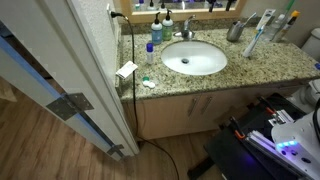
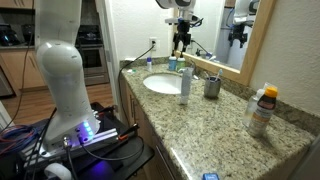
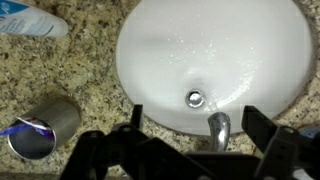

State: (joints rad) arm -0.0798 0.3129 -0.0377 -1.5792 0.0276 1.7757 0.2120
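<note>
A bathroom table (image 2: 200, 130) of speckled granite, seen along its length in an exterior view. Past a small blue item, a bottle (image 2: 262, 110) with an orange cap stands upright close to the back edge, by the mirror (image 2: 215, 35). Farther along, a metal cup (image 2: 212, 87) stands near the same back edge. An upright tube (image 2: 185, 82) stands just beside the rim of the white sink (image 2: 160, 84). Beyond these, the tool (image 2: 181, 42) hangs above the back edge behind the sink, pointing straight down, released and holding nothing. In the wrist view its two dark fingers (image 3: 135, 118) stand wide apart on either side of the chrome faucet (image 3: 218, 128), above it and not touching it. The drain (image 3: 196, 98) lies just past the spout.
</note>
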